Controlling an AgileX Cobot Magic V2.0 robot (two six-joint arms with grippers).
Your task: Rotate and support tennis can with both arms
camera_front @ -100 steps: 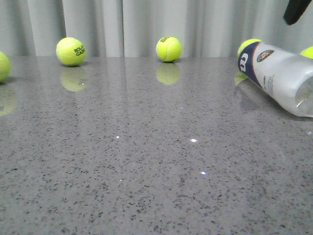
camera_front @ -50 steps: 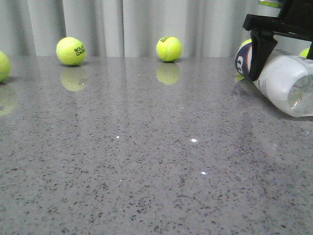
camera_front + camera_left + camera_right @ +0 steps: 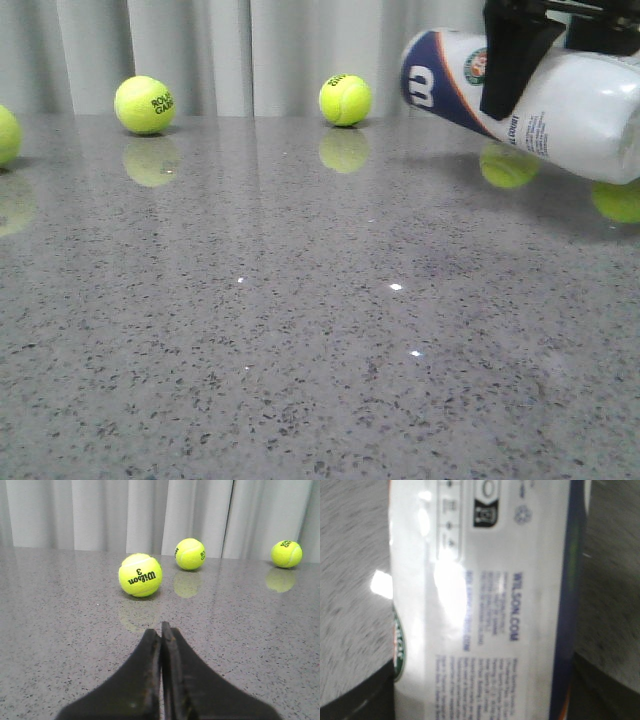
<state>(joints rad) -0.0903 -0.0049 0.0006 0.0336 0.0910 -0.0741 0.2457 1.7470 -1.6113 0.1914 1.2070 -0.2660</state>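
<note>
So the right claw [image 3: 512, 60] has the tennis can [image 3: 560, 105] clamped around its middle, up in the upper right of the front view, and it's clear of the tabletop [image 3: 300, 330]. The can is tilted, navy W end pointing left and slightly up. Gripping mid-body probably makes sense for balance while turning it (the wrist view just shows label filling the frame between the dark fingers). The left claw [image 3: 161, 630] is pinched fully closed on nothing, low over the tabletop near a tennis ball [image 3: 140, 575], so not supporting yet. Compared with half a second ago, the can has come off the tabletop and shifted left, hiding two balls behind it.
</note>
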